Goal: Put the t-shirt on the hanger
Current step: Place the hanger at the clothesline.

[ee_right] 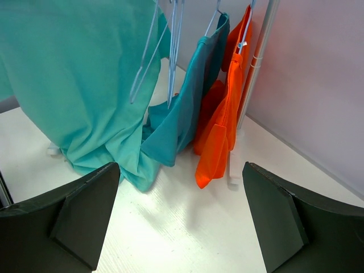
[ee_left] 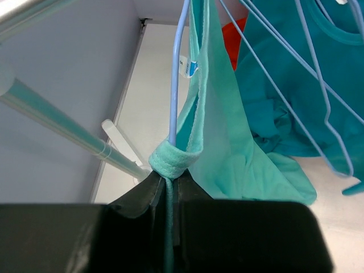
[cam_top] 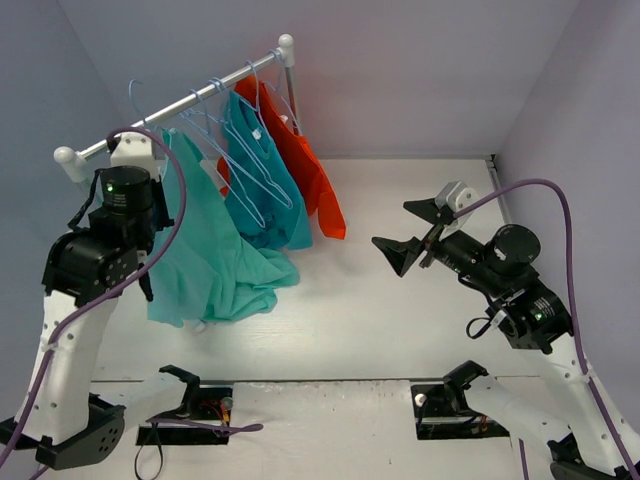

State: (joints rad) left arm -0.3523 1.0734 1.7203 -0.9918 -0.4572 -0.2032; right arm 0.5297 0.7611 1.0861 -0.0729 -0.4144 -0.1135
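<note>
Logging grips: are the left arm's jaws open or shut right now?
Shut: the left gripper has its jaws pinched on a rolled t-shirt edge, where the hanger wire enters the fold.

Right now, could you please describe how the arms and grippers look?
The left arm and right arm have white links, black round joints with a green light, and a purple cable each. The left gripper and right gripper have black wedge fingers.

Pale lavender walls point(cam_top: 420, 70), white tabletop point(cam_top: 380, 310)

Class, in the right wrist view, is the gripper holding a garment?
No: the right gripper stands wide open, with only table between its jaws.
</note>
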